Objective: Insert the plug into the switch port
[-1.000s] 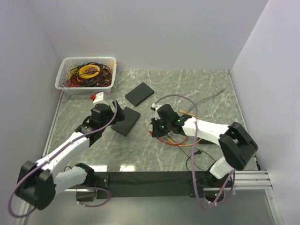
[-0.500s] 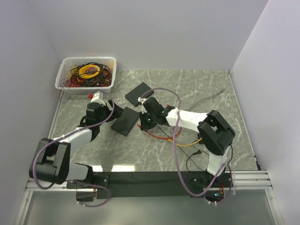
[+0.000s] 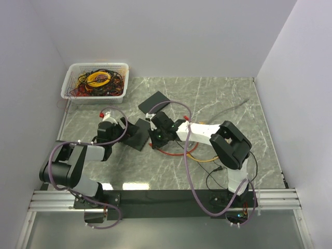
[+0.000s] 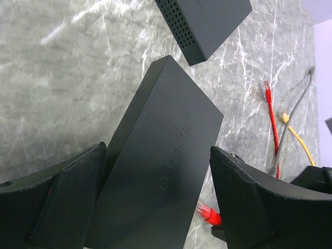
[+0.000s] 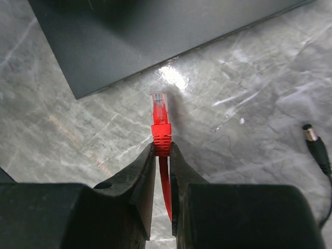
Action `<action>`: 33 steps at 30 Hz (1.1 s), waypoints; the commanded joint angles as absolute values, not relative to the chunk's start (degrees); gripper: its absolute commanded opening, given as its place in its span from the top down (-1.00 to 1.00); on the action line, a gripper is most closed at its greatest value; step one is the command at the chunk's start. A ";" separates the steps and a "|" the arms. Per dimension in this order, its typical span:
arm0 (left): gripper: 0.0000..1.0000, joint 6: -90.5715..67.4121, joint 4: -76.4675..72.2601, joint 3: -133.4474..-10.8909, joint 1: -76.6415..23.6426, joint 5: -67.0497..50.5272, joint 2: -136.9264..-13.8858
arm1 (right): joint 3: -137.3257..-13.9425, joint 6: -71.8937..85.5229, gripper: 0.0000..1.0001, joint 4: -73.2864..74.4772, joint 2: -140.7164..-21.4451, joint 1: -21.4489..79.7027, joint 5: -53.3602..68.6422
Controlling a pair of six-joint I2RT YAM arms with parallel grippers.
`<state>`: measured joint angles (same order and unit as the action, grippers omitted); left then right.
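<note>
The black switch (image 3: pixel 136 134) lies flat on the marble, left of centre. My left gripper (image 4: pixel 157 150) straddles it, and both fingers stand open at its long sides (image 4: pixel 155 171). My right gripper (image 5: pixel 162 148) is shut on the red plug (image 5: pixel 161 122), pinching its boot so the clear tip sticks out ahead. The tip points at the switch's near edge (image 5: pixel 155 36), a short gap away, not touching. The plug (image 4: pixel 207 212) also shows beside the switch's right side, under my left gripper's right finger. From above, my right gripper (image 3: pixel 153 139) sits just right of the switch. The port is not visible.
A second black box (image 3: pixel 153 99) lies behind the switch. A white basket (image 3: pixel 98 64) of tangled cables stands at the back left. Loose red and yellow cables (image 3: pixel 202 155) trail under the right arm. A black barrel connector (image 5: pixel 316 145) lies to the right of the plug.
My left gripper has come down over the switch and narrowed a little. My right gripper has carried the red plug leftwards, up to the switch's edge.
</note>
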<state>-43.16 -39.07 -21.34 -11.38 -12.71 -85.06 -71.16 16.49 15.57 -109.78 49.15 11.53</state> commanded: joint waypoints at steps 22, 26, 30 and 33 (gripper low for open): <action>-0.68 -45.09 -45.70 -20.74 -14.06 -13.62 -89.82 | -76.55 15.91 1.00 17.23 -111.27 51.24 10.28; -0.68 -45.18 -45.35 -20.57 -14.41 -12.48 -89.47 | -75.94 16.17 1.00 17.32 -110.57 51.77 9.67; -0.68 -45.00 -44.74 -20.65 -14.85 -12.04 -89.30 | -75.41 16.52 1.00 17.14 -109.43 51.77 8.79; -0.68 -44.74 -44.47 -20.65 -15.03 -11.87 -89.21 | -75.59 16.52 1.00 17.49 -109.51 51.77 8.44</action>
